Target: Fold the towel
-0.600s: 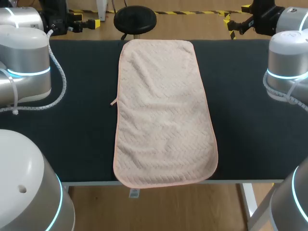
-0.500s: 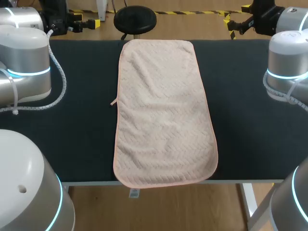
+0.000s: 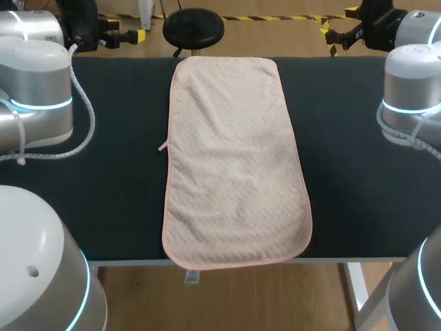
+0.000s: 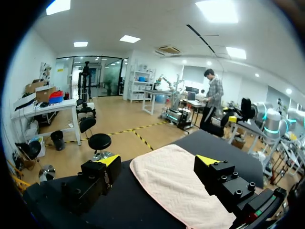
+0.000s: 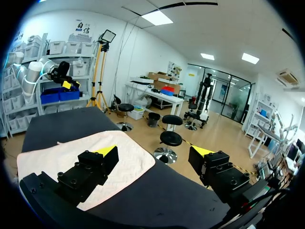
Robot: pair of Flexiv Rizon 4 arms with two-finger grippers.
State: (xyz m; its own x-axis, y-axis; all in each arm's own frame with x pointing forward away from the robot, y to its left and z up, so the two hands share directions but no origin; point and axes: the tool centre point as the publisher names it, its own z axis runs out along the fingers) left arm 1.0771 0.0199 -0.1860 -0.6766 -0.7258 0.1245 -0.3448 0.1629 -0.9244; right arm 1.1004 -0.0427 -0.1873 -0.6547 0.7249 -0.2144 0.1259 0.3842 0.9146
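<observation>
A robotics lab is shown. At a table [image 3: 117,193] covered in dark cloth, two grey jointed machine arms are mounted, the left arm [image 3: 34,89] and the right arm [image 3: 413,89], each ringed by a lit blue band. A coiled white cable [image 3: 87,117] is hung along the left arm. Black two-finger tools with yellow tips are carried at the wrists, the left gripper [image 4: 158,160] and the right gripper [image 5: 155,151], fingers held apart. A pink towel [image 3: 234,172] is spread flat ahead of both pairs of fingers, well apart from them.
</observation>
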